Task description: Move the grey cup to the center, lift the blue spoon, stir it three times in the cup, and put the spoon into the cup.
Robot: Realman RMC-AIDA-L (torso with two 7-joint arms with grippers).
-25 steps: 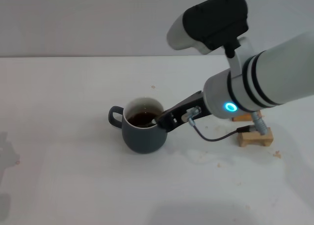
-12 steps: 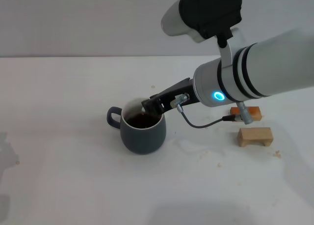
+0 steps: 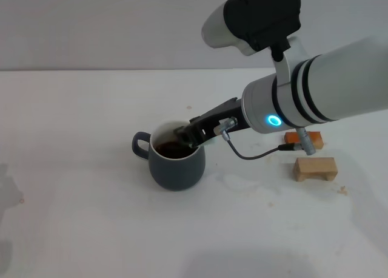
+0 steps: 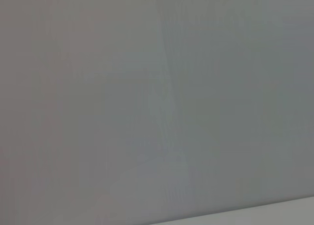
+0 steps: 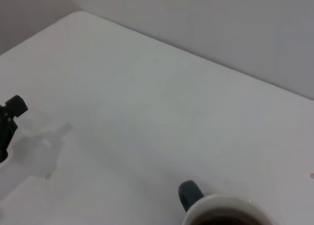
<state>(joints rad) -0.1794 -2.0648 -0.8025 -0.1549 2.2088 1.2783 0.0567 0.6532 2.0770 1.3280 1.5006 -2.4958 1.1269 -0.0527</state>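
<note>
My right gripper's (image 3: 185, 135) tips sink inside the rounded dark blue-grey ceramic mug (image 3: 176, 162), so their grip is hidden, as is any spoon. My wrist view crops the mug's rim (image 5: 225, 212).

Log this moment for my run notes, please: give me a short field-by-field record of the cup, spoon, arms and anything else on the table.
grey cup: upright on the white table, handle toward the robot's left, dark liquid inside
blue spoon: not visible
right hand: tip over the cup's mouth, at its right rim
left hand: not in view
wooden blocks: two, to the cup's right, one partly behind the arm
</note>
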